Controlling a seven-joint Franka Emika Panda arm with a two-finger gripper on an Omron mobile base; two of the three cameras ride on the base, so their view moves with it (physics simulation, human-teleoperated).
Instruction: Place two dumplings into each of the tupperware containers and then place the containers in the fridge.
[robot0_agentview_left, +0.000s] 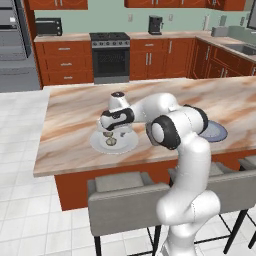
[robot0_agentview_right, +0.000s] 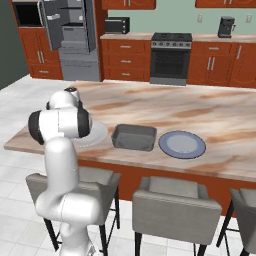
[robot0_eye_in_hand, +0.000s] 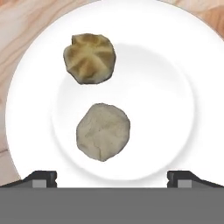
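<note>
Two tan dumplings lie on a round white plate (robot0_eye_in_hand: 26, 109): a pleated dumpling (robot0_eye_in_hand: 90, 58) and a smoother dumpling (robot0_eye_in_hand: 103, 131). My gripper (robot0_eye_in_hand: 112, 178) hovers open right above them, and the smoother one lies beyond its two dark fingertips (robot0_eye_in_hand: 41, 178) with nothing held. In the left base view the gripper (robot0_agentview_left: 113, 131) points down over the same plate (robot0_agentview_left: 127, 145) near the island's front edge. A grey tupperware container (robot0_agentview_right: 134, 137) stands just right of the plate (robot0_agentview_right: 100, 134). The fridge (robot0_agentview_right: 75, 30) stands at the far left with its door open.
A blue-grey plate (robot0_agentview_right: 182, 144) lies right of the container. Grey stools (robot0_agentview_right: 175, 197) line the island's near side. A black-fronted stove (robot0_agentview_right: 171, 57), toaster oven (robot0_agentview_right: 117, 25) and coffee machine (robot0_agentview_right: 226, 26) sit along the back counter. The marble top (robot0_agentview_right: 210, 110) behind is bare.
</note>
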